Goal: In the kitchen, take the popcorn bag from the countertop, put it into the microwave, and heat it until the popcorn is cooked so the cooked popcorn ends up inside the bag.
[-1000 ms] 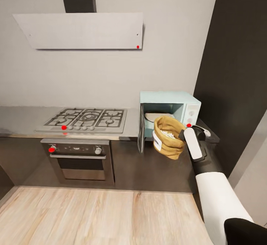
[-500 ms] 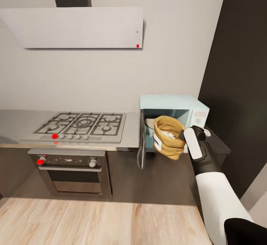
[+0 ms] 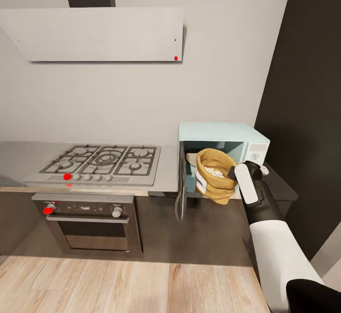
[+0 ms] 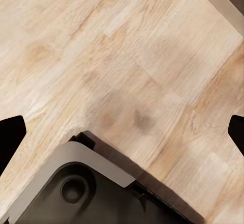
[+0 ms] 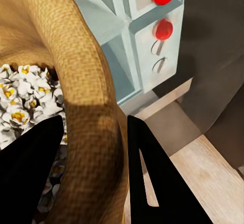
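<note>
Tan popcorn bag (image 3: 215, 176) (rim pinched by the right end effector (image 3: 235, 174)) hangs before the open microwave (image 3: 222, 149).

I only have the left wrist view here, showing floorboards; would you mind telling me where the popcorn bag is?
Observer: The right pincer holds the popcorn bag in front of the microwave.
Operator: Thank you. Is the microwave door open?
Observer: Yes, the door is swung wide open.
Operator: Is anything visible in the bag?
Observer: The right wrist view shows popcorn inside, white and puffed.
</note>
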Tool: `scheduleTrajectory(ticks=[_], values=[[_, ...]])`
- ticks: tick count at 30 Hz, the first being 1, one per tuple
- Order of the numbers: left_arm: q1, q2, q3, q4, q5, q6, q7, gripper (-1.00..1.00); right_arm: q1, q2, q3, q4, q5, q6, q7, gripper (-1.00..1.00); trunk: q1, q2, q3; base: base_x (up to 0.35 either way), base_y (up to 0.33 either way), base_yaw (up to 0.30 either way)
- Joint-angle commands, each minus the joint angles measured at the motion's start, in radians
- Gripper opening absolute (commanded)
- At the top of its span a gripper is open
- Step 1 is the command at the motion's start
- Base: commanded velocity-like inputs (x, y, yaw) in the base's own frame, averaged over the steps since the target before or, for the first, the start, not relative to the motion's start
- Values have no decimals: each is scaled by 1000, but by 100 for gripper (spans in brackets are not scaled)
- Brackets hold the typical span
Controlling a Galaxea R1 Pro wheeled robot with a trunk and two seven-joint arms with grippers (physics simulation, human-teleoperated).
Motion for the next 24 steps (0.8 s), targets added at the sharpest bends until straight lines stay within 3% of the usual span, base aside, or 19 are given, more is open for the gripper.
scheduleTrajectory(ticks=[1, 7, 24], values=[[0, -1, 3, -3, 10, 8, -2, 100, -1, 0, -1, -1, -9, 2, -8, -100, 0, -1, -1, 0, 0, 0], [0, -1, 3, -3, 10, 8, -2, 100, -1, 0, -1, -1, -9, 2, -8, -100, 0, -1, -1, 0, 0, 0], [1, 7, 8, -5, 11, 11, -3, 100, 0, -4, -1, -1, -8, -7, -9, -100, -53, 97, 43, 0, 0, 0]])
